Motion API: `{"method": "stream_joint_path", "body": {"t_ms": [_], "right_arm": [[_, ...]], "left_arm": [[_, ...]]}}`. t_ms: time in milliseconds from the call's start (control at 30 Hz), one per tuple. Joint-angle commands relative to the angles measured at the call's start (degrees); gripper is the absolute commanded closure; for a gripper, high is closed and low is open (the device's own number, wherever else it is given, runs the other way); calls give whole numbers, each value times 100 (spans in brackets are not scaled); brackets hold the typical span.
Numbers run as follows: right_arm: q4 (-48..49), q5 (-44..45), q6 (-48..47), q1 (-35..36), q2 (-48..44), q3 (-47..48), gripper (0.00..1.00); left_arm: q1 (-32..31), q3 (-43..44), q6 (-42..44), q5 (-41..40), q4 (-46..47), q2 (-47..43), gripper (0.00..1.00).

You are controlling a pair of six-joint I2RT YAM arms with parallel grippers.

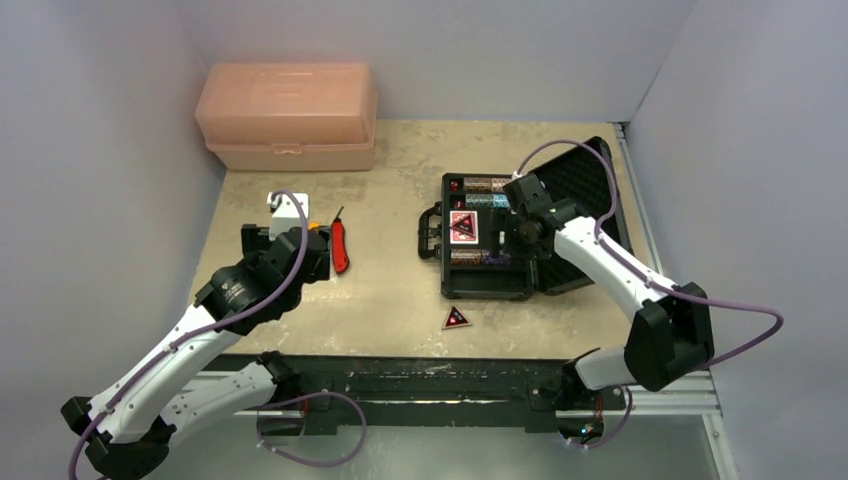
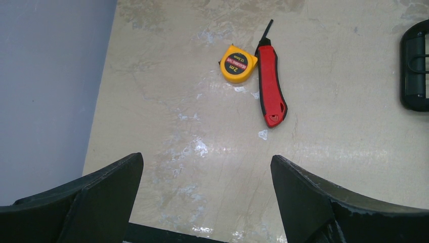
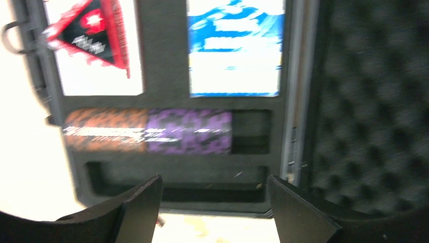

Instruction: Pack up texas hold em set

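Mottled beige tabletop (image 1: 390,290) runs between pale grey walls. On it, the right gripper (image 3: 215,190) hangs with jaws spread and nothing between them, above an empty slot (image 3: 177,174) in the grey foam tray of the open black case (image 1: 488,285). Just beyond lies a ridged orange-and-purple chip stack (image 3: 149,130), then a blue card deck (image 3: 235,48) and a black-red triangular token (image 3: 91,30). Egg-crate foam lines the lid (image 3: 374,101). A second token (image 1: 457,318) lies on the table before the case. The left gripper (image 2: 207,167), jaws wide and empty, hovers near a red knife (image 2: 270,86) just beside a yellow tape measure (image 2: 238,63). A peach plastic box (image 1: 287,115) stands against the back wall.
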Motion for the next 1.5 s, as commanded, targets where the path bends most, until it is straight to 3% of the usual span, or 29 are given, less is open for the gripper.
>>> {"method": "stream_joint_path", "body": {"t_ms": [0, 233, 633, 967, 1167, 1467], "right_arm": [[-242, -170, 532, 645, -216, 348, 16], [-223, -75, 2058, 1305, -558, 76, 1], [-424, 331, 4448, 2185, -905, -610, 1], [-255, 441, 5006, 2851, -145, -724, 2], [-165, 442, 5129, 3122, 381, -634, 4], [-59, 502, 5079, 3167, 908, -520, 4]], "left_arm": [[26, 67, 81, 17, 99, -92, 3], [31, 71, 81, 102, 102, -213, 3], [23, 25, 165, 556, 264, -468, 3], [29, -7, 152, 907, 310, -705, 3], [28, 405, 408, 964, 123, -539, 3], [31, 6, 525, 1049, 464, -490, 3]]}}
